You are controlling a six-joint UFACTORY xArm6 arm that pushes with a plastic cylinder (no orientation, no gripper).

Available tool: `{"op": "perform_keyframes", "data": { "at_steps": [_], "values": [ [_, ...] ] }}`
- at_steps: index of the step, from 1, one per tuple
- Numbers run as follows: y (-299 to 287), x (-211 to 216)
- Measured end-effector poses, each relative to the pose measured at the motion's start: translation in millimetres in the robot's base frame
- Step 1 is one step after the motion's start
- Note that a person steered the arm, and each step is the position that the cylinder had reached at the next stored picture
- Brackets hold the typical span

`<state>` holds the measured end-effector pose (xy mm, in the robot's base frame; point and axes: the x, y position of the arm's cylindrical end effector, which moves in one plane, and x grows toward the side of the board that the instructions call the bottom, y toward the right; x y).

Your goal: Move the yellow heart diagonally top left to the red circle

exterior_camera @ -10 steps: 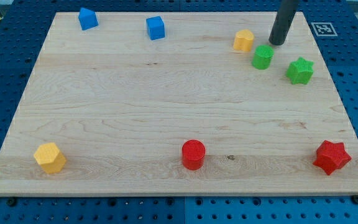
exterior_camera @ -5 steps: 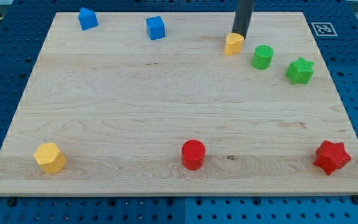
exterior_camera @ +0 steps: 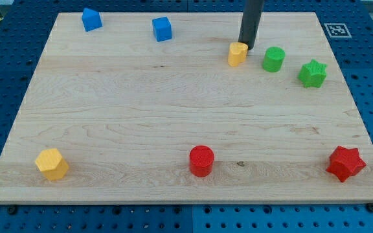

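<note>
My tip (exterior_camera: 247,48) is down on the wooden board (exterior_camera: 173,110), planted right against the yellow heart (exterior_camera: 237,54), just off its one o'clock shoulder, touching or as near as I can tell. No pincer here to report as apart or together: I end in a plain dark rod. The yellow heart sits up in the board's upper right area, and it is too small for me to call which way its point faces or where its long axis runs; it reads as a stubby lump with a flat top. From the heart, the red circle (exterior_camera: 201,160) is well apart at about seven o'clock, down near the board's bottom edge. Just at the heart's three o'clock stands the green cylinder (exterior_camera: 273,59), close but apart, and past that at about four o'clock the green star (exterior_camera: 313,73). Out at ten o'clock from the heart are the blue cube (exterior_camera: 162,28) and, farther along, a second blue block (exterior_camera: 91,19) with a peaked top. Bottom row: a yellow hexagon block (exterior_camera: 52,163) at the view's left, the red star (exterior_camera: 346,163) at the view's right. Writing? None I can read; only a black-and-white square marker (exterior_camera: 337,30) off the board's top right corner.
</note>
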<state>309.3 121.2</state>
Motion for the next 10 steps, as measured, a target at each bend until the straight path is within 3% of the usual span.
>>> {"op": "perform_keyframes", "data": {
  "at_steps": [2,5,7,10],
  "values": [
    [-6.9,32.5],
    [-61.8,60.9],
    [-71.6,104.5],
    [-78.8,82.6]
  ]
}}
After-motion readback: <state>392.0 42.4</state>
